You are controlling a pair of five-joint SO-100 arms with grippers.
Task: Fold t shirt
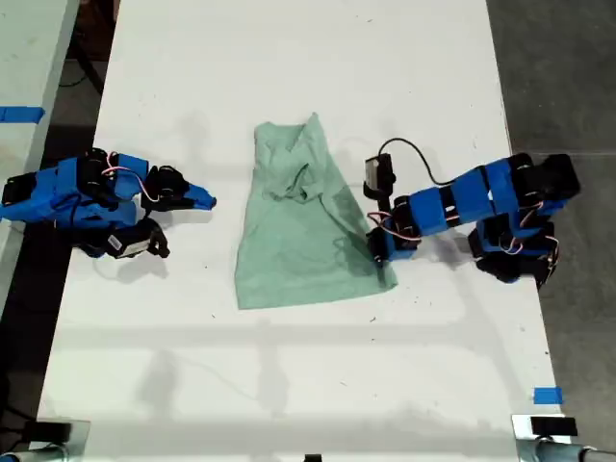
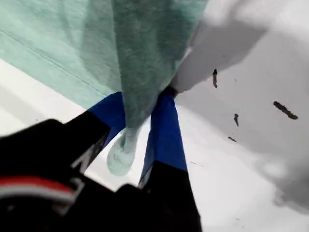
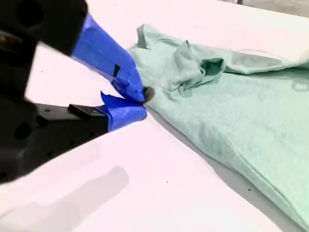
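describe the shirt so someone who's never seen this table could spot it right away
On the long white table, look at the middle, between the two blue arms. The shirt lies there, a wrinkled mint-green cloth, narrow at the far end and flaring toward the near one. It is the only fabric and the only green thing there, and my first gripper pinches its edge on the exterior view's right.

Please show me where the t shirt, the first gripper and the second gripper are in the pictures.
t shirt (image 1: 294, 245): exterior view, middle of the flat cloth.
my first gripper (image 2: 141, 126): first wrist view, between the blue fingers, clamped on a fold of cloth.
my second gripper (image 3: 141, 102): second wrist view, at the closed blue tips.
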